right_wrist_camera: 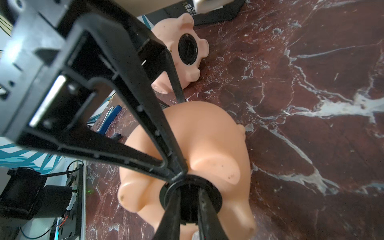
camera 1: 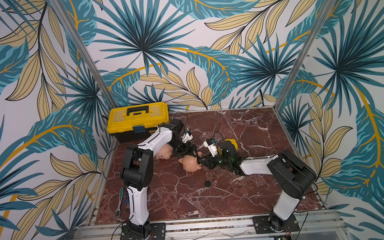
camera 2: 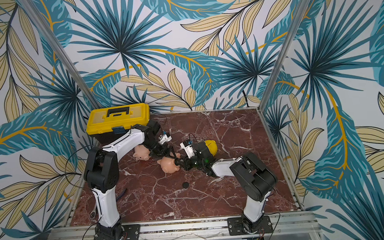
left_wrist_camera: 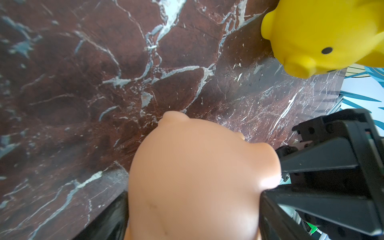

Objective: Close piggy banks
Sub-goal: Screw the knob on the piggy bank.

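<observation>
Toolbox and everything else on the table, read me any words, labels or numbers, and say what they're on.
No text is readable.
Toolbox: small front label, too small to read.
Black object beyond the plugged pink piggy bank: white print, too blurred to read.

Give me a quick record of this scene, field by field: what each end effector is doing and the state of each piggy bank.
left end effector: clamped on the peach piggy bank
right end effector: pinching a black plug at that pig's belly hole
pink piggy bank: on its side by the left arm, plug fitted
yellow piggy bank: behind the right arm, belly hidden
spare plug: loose on the table
other items: yellow toolbox, ratchet
</observation>
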Controlling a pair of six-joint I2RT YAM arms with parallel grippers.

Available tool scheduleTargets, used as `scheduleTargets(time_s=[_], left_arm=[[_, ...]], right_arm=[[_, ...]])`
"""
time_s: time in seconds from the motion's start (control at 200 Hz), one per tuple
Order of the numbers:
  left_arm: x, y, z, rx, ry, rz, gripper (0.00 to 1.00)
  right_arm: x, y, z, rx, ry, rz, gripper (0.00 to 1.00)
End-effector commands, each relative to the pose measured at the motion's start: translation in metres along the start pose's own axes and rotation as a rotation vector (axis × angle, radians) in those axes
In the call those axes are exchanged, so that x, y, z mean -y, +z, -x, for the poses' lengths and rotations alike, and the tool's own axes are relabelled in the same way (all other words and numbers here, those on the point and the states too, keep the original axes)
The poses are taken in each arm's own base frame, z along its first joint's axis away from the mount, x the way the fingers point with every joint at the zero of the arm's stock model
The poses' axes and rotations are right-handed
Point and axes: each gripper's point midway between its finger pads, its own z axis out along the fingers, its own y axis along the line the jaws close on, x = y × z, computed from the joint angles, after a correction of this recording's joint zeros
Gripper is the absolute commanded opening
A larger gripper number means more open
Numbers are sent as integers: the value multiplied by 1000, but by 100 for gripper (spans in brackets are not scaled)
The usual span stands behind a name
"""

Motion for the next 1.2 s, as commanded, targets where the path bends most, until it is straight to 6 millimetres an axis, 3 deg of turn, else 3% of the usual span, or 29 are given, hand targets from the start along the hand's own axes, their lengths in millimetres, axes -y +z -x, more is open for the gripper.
scheduleTargets(time_s=[0.0,0.28,0.596,1.192], left_arm=[[-8,25,-23,-107,5,21,87],[-8,24,-23,-105,5,23,87],[-8,24,-23,-102,4,22,87],[-2,26,-25,-108,10,22,87]], right_arm=[[1,2,-13,-80,19,3,15],[0,2,-10,-88,24,2,4],[1,3,-4,-58,59,-3,0],[9,3,19,126,429,6,0]])
